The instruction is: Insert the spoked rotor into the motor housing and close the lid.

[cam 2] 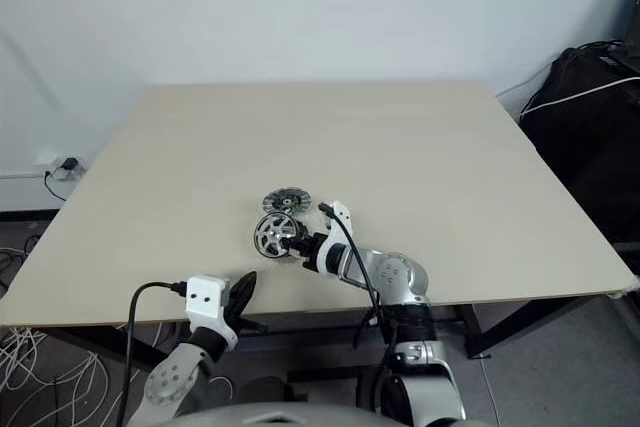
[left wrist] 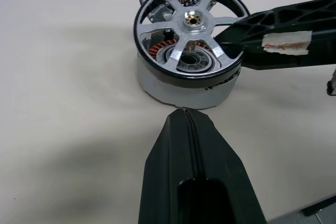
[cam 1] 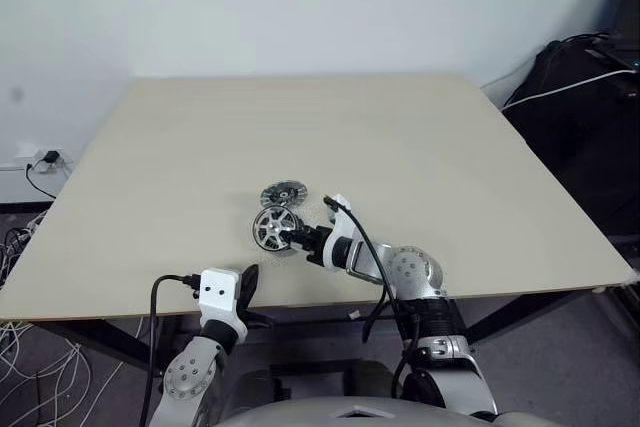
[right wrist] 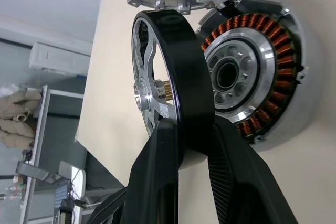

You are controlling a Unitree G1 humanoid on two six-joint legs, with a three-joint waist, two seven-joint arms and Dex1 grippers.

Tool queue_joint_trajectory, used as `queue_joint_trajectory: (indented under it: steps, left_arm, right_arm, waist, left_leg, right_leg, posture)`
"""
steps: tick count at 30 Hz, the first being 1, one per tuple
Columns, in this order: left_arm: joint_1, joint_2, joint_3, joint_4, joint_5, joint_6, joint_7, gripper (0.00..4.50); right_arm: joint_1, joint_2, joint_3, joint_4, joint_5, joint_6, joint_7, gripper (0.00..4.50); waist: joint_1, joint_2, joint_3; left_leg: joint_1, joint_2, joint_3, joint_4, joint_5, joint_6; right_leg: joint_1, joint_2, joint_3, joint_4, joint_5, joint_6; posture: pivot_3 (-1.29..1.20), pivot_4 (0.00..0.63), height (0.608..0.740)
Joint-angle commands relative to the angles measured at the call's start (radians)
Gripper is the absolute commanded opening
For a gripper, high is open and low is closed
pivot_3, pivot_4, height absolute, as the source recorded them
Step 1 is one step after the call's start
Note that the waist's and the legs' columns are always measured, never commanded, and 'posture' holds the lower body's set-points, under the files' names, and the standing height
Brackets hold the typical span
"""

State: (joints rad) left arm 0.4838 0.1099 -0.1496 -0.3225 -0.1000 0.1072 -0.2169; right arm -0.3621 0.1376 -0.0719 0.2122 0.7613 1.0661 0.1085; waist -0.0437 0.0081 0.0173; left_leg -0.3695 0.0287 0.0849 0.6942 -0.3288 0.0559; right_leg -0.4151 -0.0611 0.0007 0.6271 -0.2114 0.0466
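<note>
Rotor: the silver spoked rotor with a black rim (right wrist: 173, 72) is pinched by its rim between the two black fingers of the right gripper (right wrist: 194, 145), which stand only as far apart as the rim is thick. It is held on edge just in front of the housing, not yet seated.

Housing: the round silver motor housing with its ring of copper windings (right wrist: 265, 85) sits on the pale wooden table (cam 1: 420, 147) near the front edge, just behind the rotor.

Key relation: the rotor's axle and the housing's central bore do not look lined up. In the right wrist view the rotor stands tilted away from the winding face, so I judge it must be laid flat and centred before it can drop in.

Direction: from the right gripper the housing lies at about 10 o'clock, seen from the head camera, touching distance from the fingertips.

Lid: a round grey ribbed lid (cam 1: 283, 193) lies flat on the table just beyond the housing, at roughly 12 o'clock from it, close enough that it may be touching; I cannot tell.

Left gripper: the left gripper (cam 1: 247, 282) hangs at the table's front edge with its black fingers pressed together and nothing in them, pointing toward the housing from about 7 o'clock, a little apart from it.

Nearer arm: the right, already on the part.

In the way: only the lid close behind; the left fingertips (left wrist: 185, 116) sit just short of the housing wall.
</note>
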Motion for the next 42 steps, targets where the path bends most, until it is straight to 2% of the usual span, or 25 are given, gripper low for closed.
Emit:
queue_joint_trajectory:
  steps: [1, 11, 21, 32, 34, 42]
  left_arm:
    - [-0.006, -0.005, -0.005, -0.057, -0.008, 0.001, 0.005, 0.00]
    - [-0.020, -0.007, -0.007, -0.096, -0.007, 0.047, 0.012, 0.00]
    - [-0.015, -0.006, -0.016, -0.130, -0.011, 0.079, 0.020, 0.00]
    - [-0.037, 0.005, -0.004, -0.075, -0.019, 0.055, -0.001, 0.00]
    - [-0.040, 0.007, 0.000, -0.060, -0.021, 0.045, -0.005, 0.00]
    - [-0.045, 0.010, 0.014, 0.007, -0.028, -0.012, -0.018, 0.00]
  right_arm:
    - [0.001, 0.081, 0.014, 0.005, 0.001, -0.034, 0.023, 0.45]
    - [-0.031, 0.064, -0.007, 0.084, -0.036, -0.085, 0.042, 0.45]
    - [-0.031, 0.049, -0.038, 0.071, -0.040, -0.077, 0.044, 0.45]
    - [-0.029, 0.048, -0.060, 0.069, -0.045, -0.081, 0.042, 0.45]
    - [-0.028, 0.047, -0.060, 0.070, -0.046, -0.082, 0.042, 1.18]
    - [-0.033, 0.049, -0.065, 0.072, -0.054, -0.085, 0.043, 3.59]
  waist:
    - [-0.001, 0.000, 0.000]
    - [-0.001, 0.000, 0.000]
    - [-0.002, 0.000, 0.000]
    - [-0.001, 0.000, 0.000]
    - [-0.001, 0.000, 0.000]
    - [-0.002, 0.000, -0.001]
  left_leg:
    - [0.000, 0.000, 0.000, 0.000, 0.000, 0.000]
    - [0.000, 0.000, 0.000, 0.000, 0.000, 0.000]
    - [0.000, 0.000, 0.000, 0.000, 0.000, 0.000]
    - [0.000, 0.000, 0.000, 0.000, 0.000, 0.000]
    - [0.000, 0.000, 0.000, 0.000, 0.000, 0.000]
    - [0.004, 0.000, 0.000, 0.000, 0.000, 0.000]
  right_leg:
    - [0.000, 0.000, 0.000, 0.000, 0.000, 0.000]
    - [0.000, 0.000, 0.000, 0.000, 0.000, 0.000]
    - [0.000, 0.000, 0.000, 0.000, 0.000, 0.000]
    - [0.000, 0.000, 0.000, 0.000, 0.000, 0.000]
    - [0.000, 0.000, 0.000, 0.000, 0.000, 0.000]
    - [0.003, 0.000, 0.000, 0.000, 0.000, 0.000]
  posture:
    - [0.00, 0.000, 0.740]
    - [0.00, 0.000, 0.740]
    - [0.00, 0.000, 0.740]
    - [0.00, 0.000, 0.740]
    - [0.00, 0.000, 0.740]
    - [0.00, 0.000, 0.740]
